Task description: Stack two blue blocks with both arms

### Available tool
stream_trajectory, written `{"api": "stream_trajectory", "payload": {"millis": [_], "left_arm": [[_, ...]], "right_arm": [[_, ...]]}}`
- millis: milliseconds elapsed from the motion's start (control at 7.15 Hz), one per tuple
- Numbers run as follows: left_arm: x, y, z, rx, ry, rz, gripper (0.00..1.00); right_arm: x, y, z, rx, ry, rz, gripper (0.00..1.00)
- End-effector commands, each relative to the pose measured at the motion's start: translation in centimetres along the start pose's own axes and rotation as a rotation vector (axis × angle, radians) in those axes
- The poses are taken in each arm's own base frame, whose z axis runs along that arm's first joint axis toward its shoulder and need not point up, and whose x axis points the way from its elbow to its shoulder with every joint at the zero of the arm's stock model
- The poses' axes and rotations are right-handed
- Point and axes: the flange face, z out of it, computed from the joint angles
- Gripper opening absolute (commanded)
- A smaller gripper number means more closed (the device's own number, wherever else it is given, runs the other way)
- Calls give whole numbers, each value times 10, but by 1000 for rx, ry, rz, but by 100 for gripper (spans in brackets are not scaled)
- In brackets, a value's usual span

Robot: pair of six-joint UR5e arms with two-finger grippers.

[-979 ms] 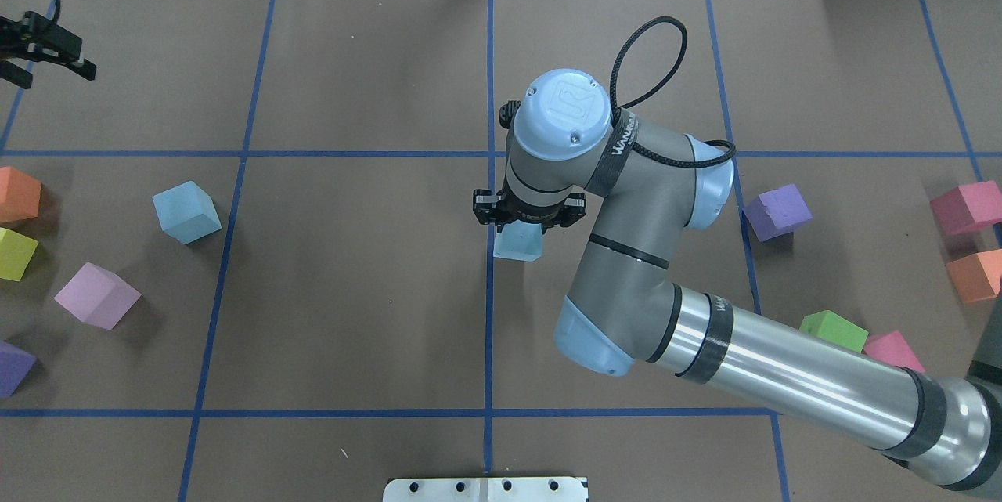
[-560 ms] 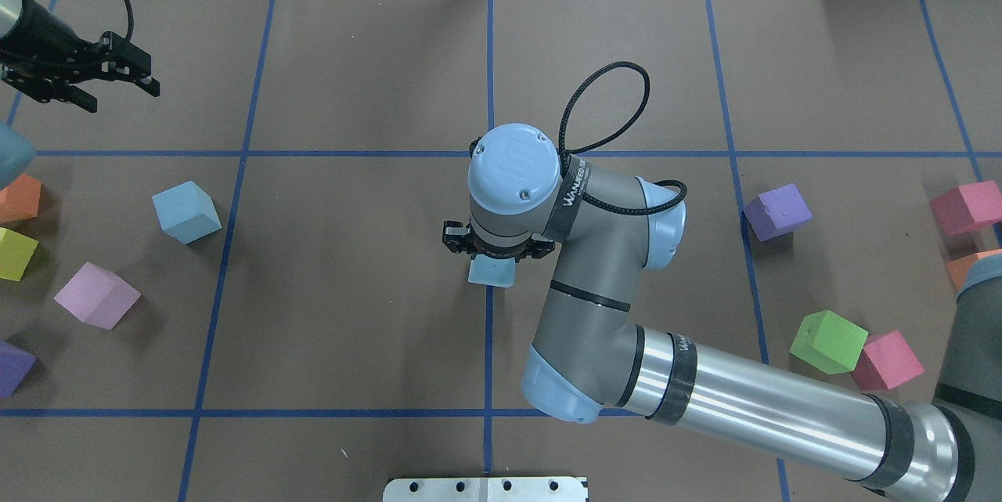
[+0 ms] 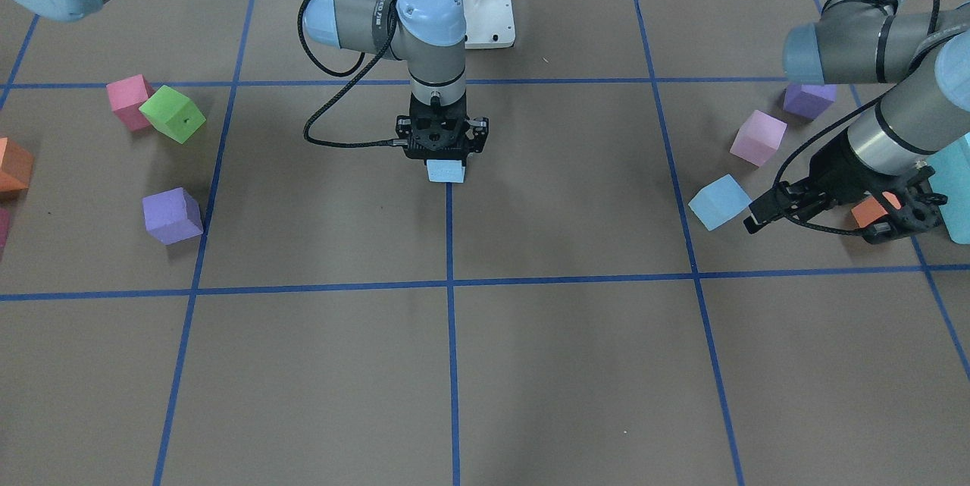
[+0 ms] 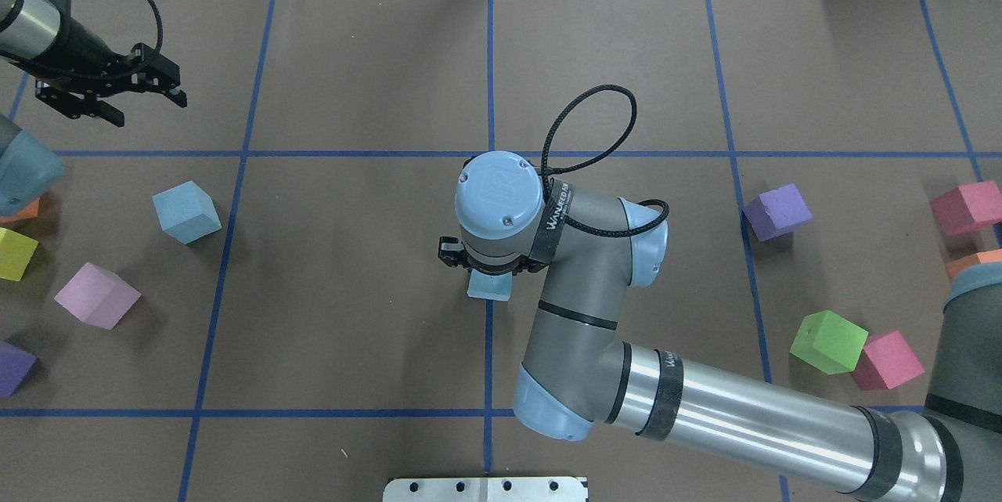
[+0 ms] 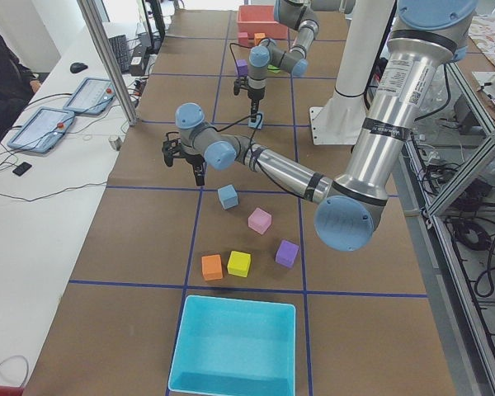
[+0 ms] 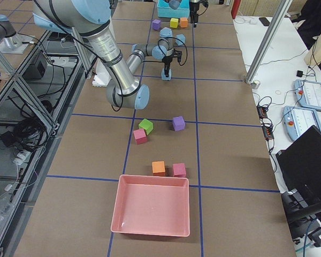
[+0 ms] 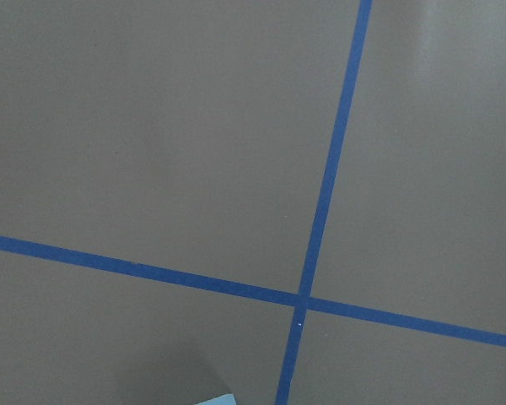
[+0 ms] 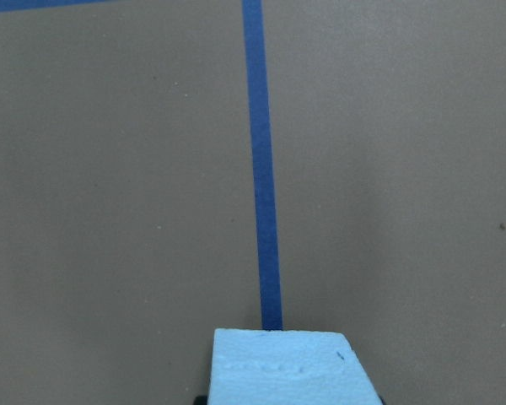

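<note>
Blue block [image 3: 445, 172] is being released by the right gripper [image 3: 445, 161], at the centre tape line [image 3: 450, 243]. Left gripper [image 4: 145, 106] hangs spread wide, apart from the other block [image 4: 185, 211].

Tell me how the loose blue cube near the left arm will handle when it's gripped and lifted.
The blue cube looks like matte foam, so it is probably light and grippy. With its flat faces, it likely slides rather than rolls. Its twin in the right gripper shows faint dents, so squeezing may mark it.
</note>
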Motion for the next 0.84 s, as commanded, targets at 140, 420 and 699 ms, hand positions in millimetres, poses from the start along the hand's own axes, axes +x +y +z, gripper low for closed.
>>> {"api": "stream_trajectory", "payload": {"millis": [140,420,699], "left_arm": [[-4,4,5,-9,-7,-6,99],[-18,14,11,23,-43,-65,98],[-38,50,15,23,-56,-105,98]], "right_arm": [[-1,-1,-1,6,-1,-21,100],[17,-43,-22,30,-9,-97,100],[71,-99,-42,-12,-22,-130,100]]}}
